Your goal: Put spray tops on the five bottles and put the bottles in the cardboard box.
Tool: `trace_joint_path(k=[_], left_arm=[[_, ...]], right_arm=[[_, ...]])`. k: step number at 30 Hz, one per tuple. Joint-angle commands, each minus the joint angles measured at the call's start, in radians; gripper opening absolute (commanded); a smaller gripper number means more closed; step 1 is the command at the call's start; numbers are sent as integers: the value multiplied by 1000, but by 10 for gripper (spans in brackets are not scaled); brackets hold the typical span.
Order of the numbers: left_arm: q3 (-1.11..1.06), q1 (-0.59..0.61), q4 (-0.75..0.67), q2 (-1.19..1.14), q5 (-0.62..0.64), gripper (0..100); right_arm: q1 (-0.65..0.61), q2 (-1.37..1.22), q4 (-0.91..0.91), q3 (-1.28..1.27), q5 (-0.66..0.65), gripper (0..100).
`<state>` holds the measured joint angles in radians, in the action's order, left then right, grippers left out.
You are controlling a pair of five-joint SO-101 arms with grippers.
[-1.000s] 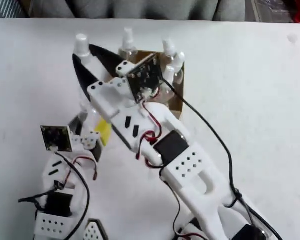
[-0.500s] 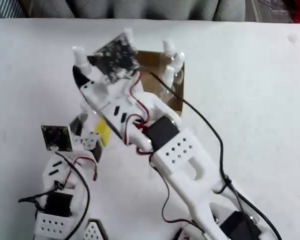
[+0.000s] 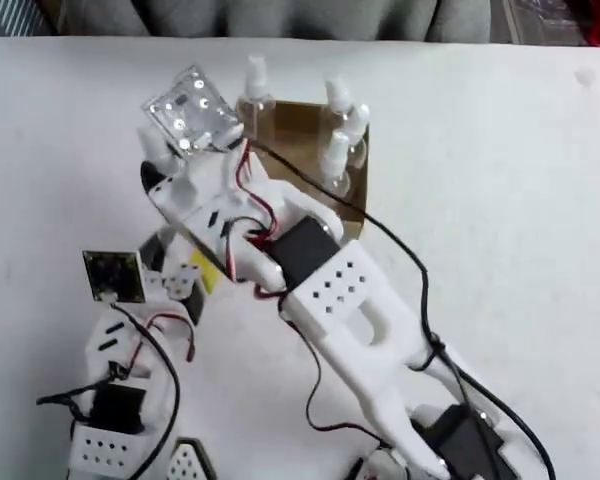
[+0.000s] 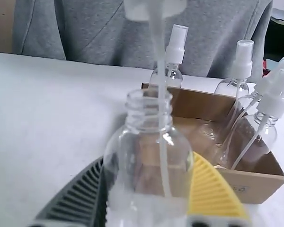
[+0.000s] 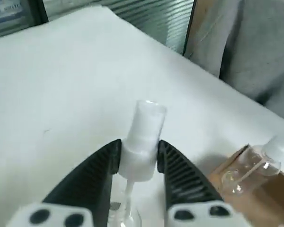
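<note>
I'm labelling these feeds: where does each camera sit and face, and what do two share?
High view: fixed above the table, looking down on the cardboard box, left arm and right arm.
Left wrist view: on that wrist, facing the box past the left end effector clamping the open bottle.
Right wrist view: on that wrist, looking down the right end effector at its spray top.
Shared: both wrist views show that spray top.

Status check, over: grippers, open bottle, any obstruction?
Left gripper shut on open bottle. Right gripper shut on spray top, tube in neck, cap unseated. Four capped bottles in cardboard box. Neck unobstructed.
</note>
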<state>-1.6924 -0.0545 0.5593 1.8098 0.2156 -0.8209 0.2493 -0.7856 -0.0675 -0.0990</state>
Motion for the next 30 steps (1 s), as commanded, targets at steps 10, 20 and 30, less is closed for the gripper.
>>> trace_joint_path(k=[10, 20, 30], left_arm=[[-2, -1, 0, 8, -8, 24], [-2, -1, 0, 8, -8, 24], [-2, -1, 0, 8, -8, 23]], right_arm=[[-8, -77, -202, 230, -9, 18], [-8, -70, -232, 233, -8, 159], [101, 28, -255, 296, 2, 118]])
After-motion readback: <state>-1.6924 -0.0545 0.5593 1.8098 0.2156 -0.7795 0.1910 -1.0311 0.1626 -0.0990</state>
